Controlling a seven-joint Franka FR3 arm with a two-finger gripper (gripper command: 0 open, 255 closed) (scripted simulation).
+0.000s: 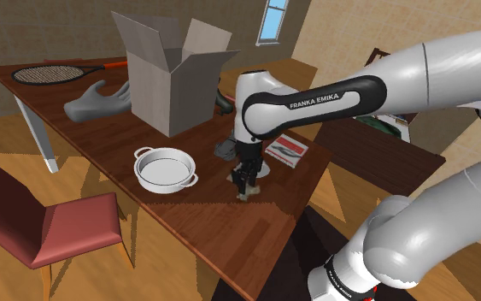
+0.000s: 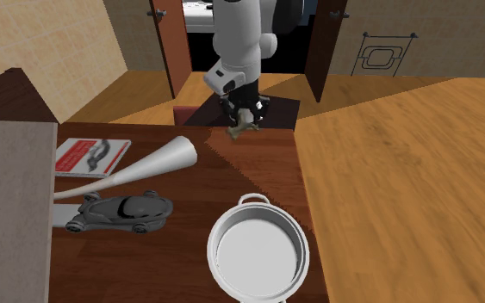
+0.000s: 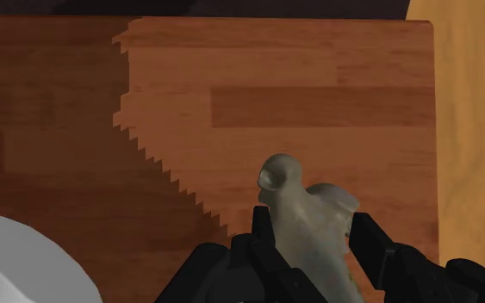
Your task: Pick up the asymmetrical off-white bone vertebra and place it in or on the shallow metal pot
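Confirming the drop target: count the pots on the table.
1. The pot stands on the table beside the cardboard box; the box could hide another.

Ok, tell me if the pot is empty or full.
Empty: the pot shows a bare pale inside; the bone is clasped in the gripper, outside it.

A grey-beige bone vertebra was clasped between the two black jaws, one pressed against each of its sides, and a small hole was seen in its rounded far end. Beneath it lay a brown wooden worktop, partly covered by a jagged-edged shadow. A white rounded object was seen in the shadowed part, well apart from the vertebra. Pale wooden floor was shown beyond the worktop's edge.
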